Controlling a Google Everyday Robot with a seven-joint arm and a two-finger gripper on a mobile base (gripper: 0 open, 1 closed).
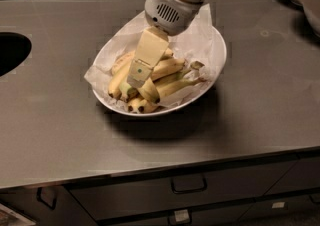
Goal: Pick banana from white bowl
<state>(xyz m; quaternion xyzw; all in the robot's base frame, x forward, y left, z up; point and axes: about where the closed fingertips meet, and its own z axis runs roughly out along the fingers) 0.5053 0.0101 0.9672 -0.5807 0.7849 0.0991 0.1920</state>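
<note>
The white bowl (221,62) is wide and shallow, lined with crumpled white paper (199,37), and stands on the grey counter in the middle of the camera view. Several bananas lie in it. The most curved one, the banana (118,81), is yellow with a greenish tinge and lies at the left side of the pile, its dark tip toward the front rim. My gripper (136,81) reaches down from the upper right to above the pile, near this banana, and its cream-coloured end covers part of it. The straighter bananas (172,86) lie to its right.
A dark round sink opening (9,52) is cut into the counter (260,120) at the far left. A white object (306,5) sits at the top right corner. Dark tiles run along the back. Drawers with handles (189,185) are below the front edge.
</note>
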